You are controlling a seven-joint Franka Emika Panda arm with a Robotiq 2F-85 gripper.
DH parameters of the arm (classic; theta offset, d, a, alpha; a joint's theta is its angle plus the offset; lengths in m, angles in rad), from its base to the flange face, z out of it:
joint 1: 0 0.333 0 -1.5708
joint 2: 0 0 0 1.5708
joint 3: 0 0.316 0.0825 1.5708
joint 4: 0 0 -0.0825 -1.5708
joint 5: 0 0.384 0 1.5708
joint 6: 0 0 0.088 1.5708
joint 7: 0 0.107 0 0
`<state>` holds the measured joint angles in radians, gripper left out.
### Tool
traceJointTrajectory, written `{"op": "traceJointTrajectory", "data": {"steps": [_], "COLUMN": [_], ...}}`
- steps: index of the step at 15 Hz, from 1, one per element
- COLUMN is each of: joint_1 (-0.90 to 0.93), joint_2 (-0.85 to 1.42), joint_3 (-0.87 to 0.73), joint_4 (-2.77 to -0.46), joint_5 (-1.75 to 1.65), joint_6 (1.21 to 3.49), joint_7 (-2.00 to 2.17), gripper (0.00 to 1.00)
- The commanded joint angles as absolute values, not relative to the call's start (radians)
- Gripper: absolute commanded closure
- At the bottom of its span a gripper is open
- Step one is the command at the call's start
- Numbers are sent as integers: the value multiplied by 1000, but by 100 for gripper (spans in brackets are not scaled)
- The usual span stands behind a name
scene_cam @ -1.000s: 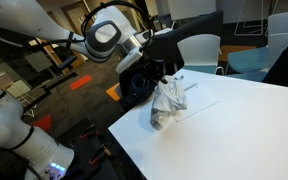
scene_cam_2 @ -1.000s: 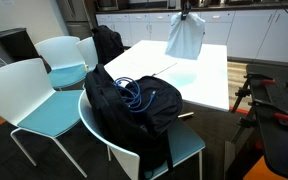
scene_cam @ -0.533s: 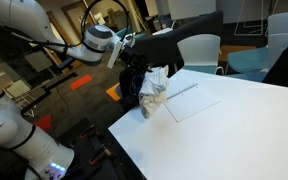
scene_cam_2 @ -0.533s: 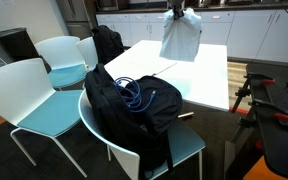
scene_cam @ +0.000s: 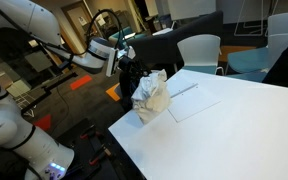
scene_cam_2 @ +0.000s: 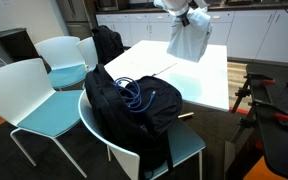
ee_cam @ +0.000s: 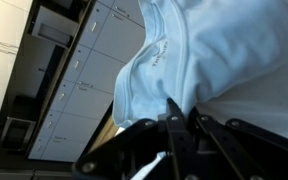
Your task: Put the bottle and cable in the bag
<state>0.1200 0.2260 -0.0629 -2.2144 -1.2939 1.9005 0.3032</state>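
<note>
My gripper (ee_cam: 180,108) is shut on the top edge of a pale, white-blue bag (ee_cam: 209,50), which fills most of the wrist view. In both exterior views the bag (scene_cam: 152,97) (scene_cam_2: 188,40) hangs from the gripper (scene_cam_2: 189,14) with its bottom on or just above the white table (scene_cam: 234,135). A blue cable (scene_cam_2: 134,94) lies coiled on a black backpack (scene_cam_2: 124,110) on a chair near the table's end. No bottle shows in any view.
A flat sheet (scene_cam: 196,101) lies on the table beside the bag. Teal-and-white chairs (scene_cam_2: 44,95) stand around the table. A second black backpack (scene_cam_2: 106,42) sits on a far chair. Cabinets (scene_cam_2: 134,25) line the back wall.
The gripper has carried the bag a little sideways along the table's edge, and the arm has swung and now reaches further into the frame above the bag. The cable and backpack have not moved.
</note>
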Motion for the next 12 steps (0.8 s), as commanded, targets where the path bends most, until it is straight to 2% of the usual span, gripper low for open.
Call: {"op": "traceJointTrajectory", "data": {"steps": [1, 3, 6, 7, 8, 10, 12], "joint_1": [99, 96, 87, 83, 85, 88, 88], "joint_2": [313, 376, 456, 481, 509, 550, 575], "joint_3": [-37, -32, -15, -4, 4, 22, 39], "joint_4": [-2152, -2107, -2043, -2019, -1994, -1951, -1919], "joint_5": [-1320, -1310, -1319, -1320, -1324, -1326, -1326], "joint_6": [1725, 1653, 1670, 1698, 1705, 1723, 1749], "joint_7": [352, 352, 350, 337, 339, 328, 319], "gripper": [98, 98, 98, 89, 64, 60, 46]}}
